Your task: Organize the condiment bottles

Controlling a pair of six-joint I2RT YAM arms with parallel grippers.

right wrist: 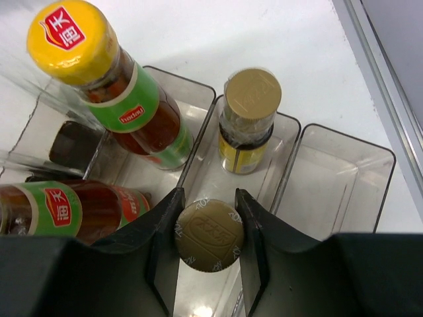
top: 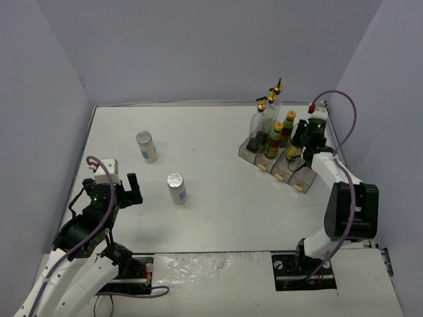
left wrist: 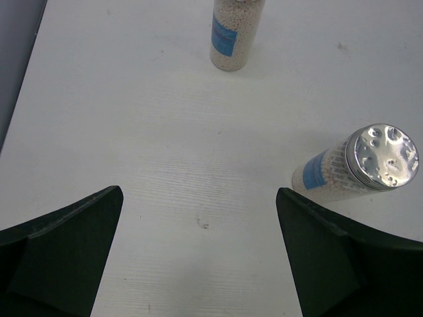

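**Q:** Pale walls (top: 198,46) close round a white tabletop (top: 218,221). How are your arms set?

**A:** My left arm is folded low at the tabletop's 8 o'clock. My left claw (left wrist: 198,193) is spread wide over the surface, with nothing between its fingers. My right arm reaches out to 2 o'clock, with its wrist tipped down over the clear rack (top: 303,183).

**Q:** And the right claw?

**A:** My right claw (right wrist: 208,198) is pinched narrow on the gold cap of a small dark bottle (right wrist: 209,238). That bottle is in the second compartment from the rack's 3 o'clock end. I cannot tell whether its base rests there.

**Q:** What sits around it?

**A:** Its twin bottle (right wrist: 248,122) stands at 12 o'clock in the same compartment, apart from my fingers. The red-sauce bottles (right wrist: 125,99) are at 9 to 10 o'clock.

**Q:** And the shakers?

**A:** Seen from above, the near shaker (top: 176,188) stands at 3 o'clock of my left claw. The far shaker (top: 147,146) is at 1 o'clock. Both are upright and outside the rack.
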